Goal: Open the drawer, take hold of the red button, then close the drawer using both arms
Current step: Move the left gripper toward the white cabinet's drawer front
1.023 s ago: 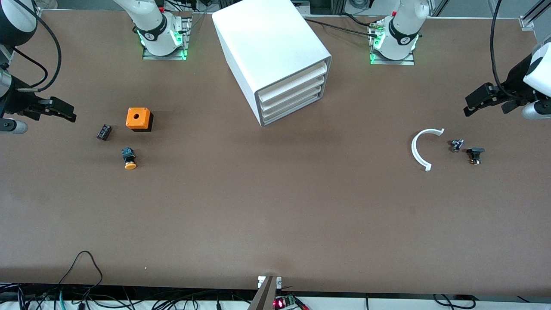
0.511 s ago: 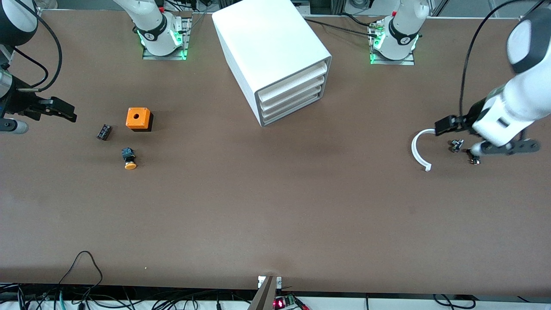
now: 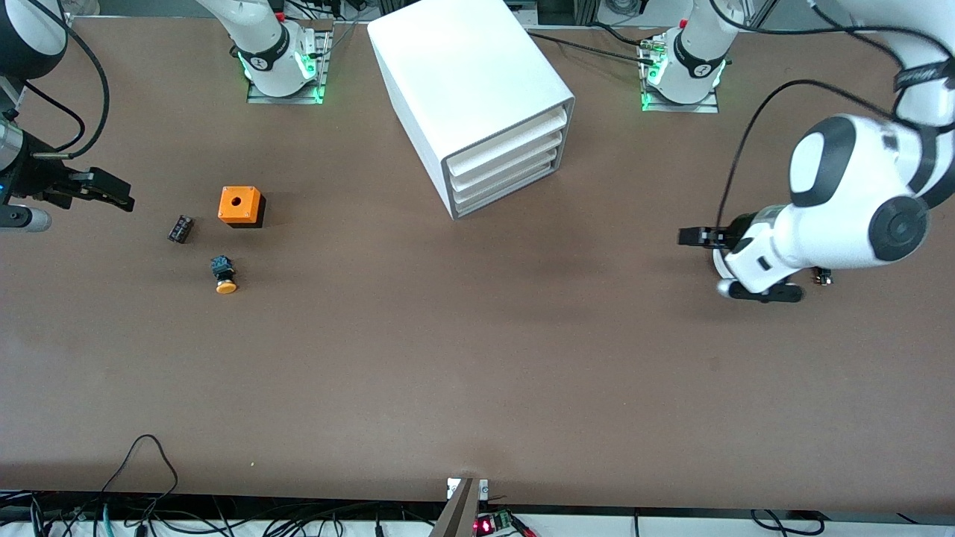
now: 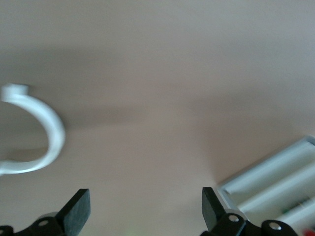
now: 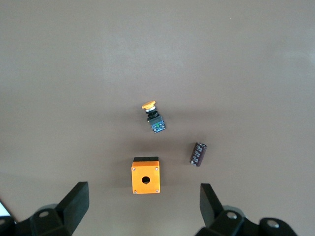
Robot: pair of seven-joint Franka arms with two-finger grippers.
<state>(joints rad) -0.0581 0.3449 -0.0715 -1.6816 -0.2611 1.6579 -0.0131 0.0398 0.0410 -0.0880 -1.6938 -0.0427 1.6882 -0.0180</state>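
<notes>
The white cabinet (image 3: 471, 82) stands at the middle of the table near the robots' bases. Its four stacked tray drawers (image 3: 507, 160) are all shut; part of them shows in the left wrist view (image 4: 275, 184). A bit of red, likely the red-capped button, shows at the cabinet in the left wrist view. My left gripper (image 3: 685, 237) is open and empty, well above the table toward the left arm's end, pointing at the cabinet; it also shows in its own wrist view (image 4: 145, 211). My right gripper (image 3: 121, 195) is open and empty, waiting at the right arm's end; it also shows in its own wrist view (image 5: 142, 201).
An orange cube with a hole (image 3: 240, 205), an orange-capped button (image 3: 223, 274) and a small black cylinder (image 3: 180, 228) lie near the right gripper. A white ring piece (image 4: 49, 132) lies under the left arm, with a small dark part (image 3: 823, 277) beside it.
The left arm has swung in from the table's end toward the cabinet and now covers the white ring piece. The right arm has not moved.
</notes>
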